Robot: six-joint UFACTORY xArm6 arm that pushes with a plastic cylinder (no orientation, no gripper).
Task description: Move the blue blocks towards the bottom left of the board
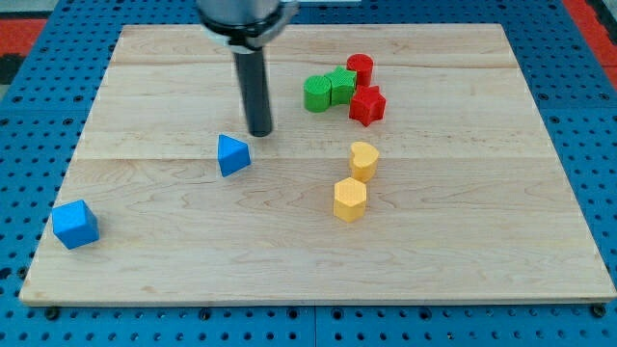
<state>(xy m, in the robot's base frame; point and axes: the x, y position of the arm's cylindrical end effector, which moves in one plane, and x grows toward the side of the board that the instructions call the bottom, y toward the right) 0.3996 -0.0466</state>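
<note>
A blue triangular block (231, 154) lies left of the board's middle. A blue cube (75, 224) sits near the board's bottom left corner. My tip (260, 132) rests on the wooden board (463, 241), just above and to the right of the blue triangular block, a small gap apart from it. The rod rises from there toward the view's top.
Two green blocks (329, 90) lie side by side at upper middle, with a red cylinder (360, 67) above right and a red star-shaped block (367, 104) below right. A yellow heart-shaped block (363, 159) and a yellow hexagonal block (350, 200) lie right of the middle.
</note>
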